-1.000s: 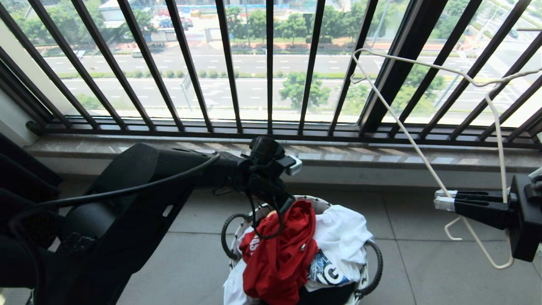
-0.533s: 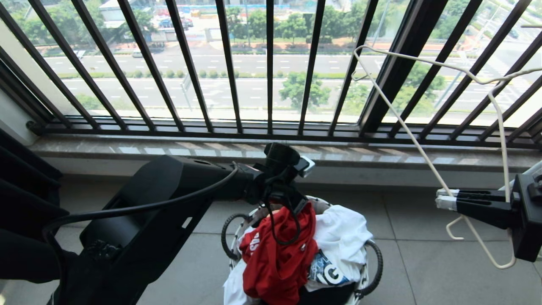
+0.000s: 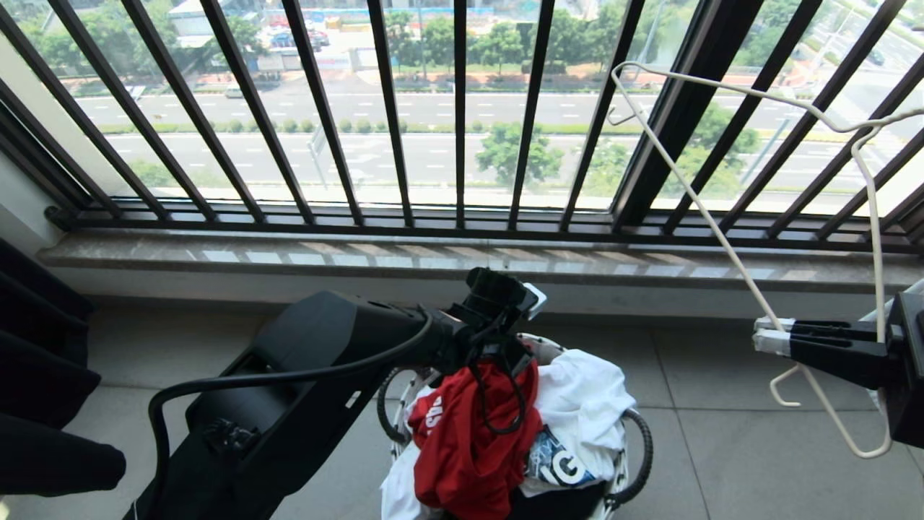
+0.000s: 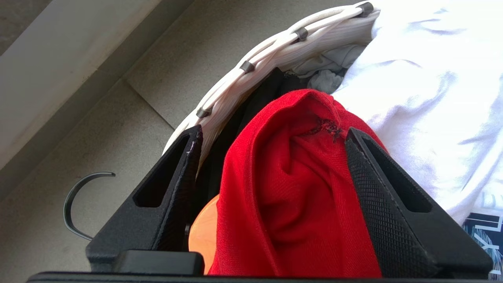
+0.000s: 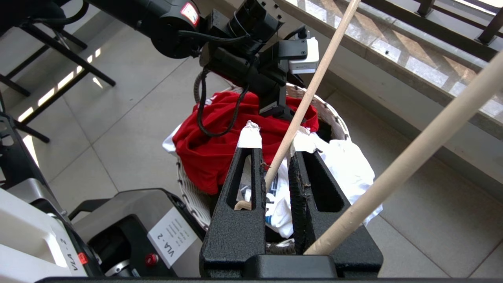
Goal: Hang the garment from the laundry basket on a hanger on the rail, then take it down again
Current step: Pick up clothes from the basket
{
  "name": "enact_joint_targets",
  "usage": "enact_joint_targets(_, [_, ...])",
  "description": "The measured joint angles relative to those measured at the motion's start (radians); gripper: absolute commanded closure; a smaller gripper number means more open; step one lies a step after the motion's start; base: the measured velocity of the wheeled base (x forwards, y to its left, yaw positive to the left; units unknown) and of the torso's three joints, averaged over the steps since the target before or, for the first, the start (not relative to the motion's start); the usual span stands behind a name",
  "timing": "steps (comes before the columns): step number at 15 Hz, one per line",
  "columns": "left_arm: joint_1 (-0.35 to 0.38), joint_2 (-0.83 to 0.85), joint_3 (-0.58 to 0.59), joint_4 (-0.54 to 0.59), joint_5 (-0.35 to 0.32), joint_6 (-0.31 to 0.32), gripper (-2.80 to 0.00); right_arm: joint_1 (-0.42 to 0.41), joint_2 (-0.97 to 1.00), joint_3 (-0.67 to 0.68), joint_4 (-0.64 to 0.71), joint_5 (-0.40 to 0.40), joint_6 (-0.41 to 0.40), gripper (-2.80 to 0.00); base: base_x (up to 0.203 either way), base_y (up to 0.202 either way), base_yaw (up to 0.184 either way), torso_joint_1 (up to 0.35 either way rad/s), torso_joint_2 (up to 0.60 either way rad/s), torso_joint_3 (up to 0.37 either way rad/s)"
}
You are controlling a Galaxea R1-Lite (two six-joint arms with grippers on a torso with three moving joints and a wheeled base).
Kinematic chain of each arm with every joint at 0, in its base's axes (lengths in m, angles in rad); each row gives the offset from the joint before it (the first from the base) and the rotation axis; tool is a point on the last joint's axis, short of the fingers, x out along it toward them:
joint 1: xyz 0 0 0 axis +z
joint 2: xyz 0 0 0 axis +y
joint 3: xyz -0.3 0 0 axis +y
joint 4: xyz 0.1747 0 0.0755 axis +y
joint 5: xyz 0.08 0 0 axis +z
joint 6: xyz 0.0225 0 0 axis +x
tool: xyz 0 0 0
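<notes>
**Lin:** Over the laundry basket (image 3: 628, 462), the left gripper (image 4: 275, 137) hangs with its fingers spread wide on either side of a bunched fold of the red garment (image 3: 469, 448) — nothing pinched. Why would it sit like that?

**Okoro:** Looks like the cloth is being bracketed rather than gripped. The fold stands up between the two pads, so the jaws straddle the highest ridge of the shirt, which is the easiest part to take or to let fall. The shirt itself lies heaped on top of the pile, spilling over the basket's near rim, with a white garment (image 3: 585, 404) beside it.

**Lin:** And the right gripper (image 5: 275, 157)?

**Okoro:** Clamped on the lower bar of the wire hanger (image 3: 729, 253), held up and well off to the right — clear of the basket, so the left arm has room. The hanger leans in mid-air against the view of the window; it hangs from nothing.

**Lin:** So no rail in sight?

**Okoro:** None visible. Only the dark railing (image 3: 462, 115) of vertical bars, a stone sill (image 3: 289, 253) under it, and beyond that a road and trees.

**Lin:** The floor?

**Okoro:** Large grey tiles (image 3: 722, 433), matte and level. The basket sits squarely on them, near the sill.
</notes>
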Motion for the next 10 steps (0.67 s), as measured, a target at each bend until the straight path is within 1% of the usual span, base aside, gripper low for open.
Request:
enact_joint_targets(4, [0.01,0.012,-0.001,-0.076,0.027,0.001,-2.8,0.0,-0.006,0.0,0.0,0.0,0.0,0.0,0.0,0.0,0.0,0.0,0.0,0.0])
enact_joint_targets(10, [0.027,-0.006,0.021,-0.067,0.029,0.003,-2.8,0.0,-0.006,-0.001,0.0,0.0,0.001,0.0,0.0,0.0,0.0,0.0,0.0,0.0])
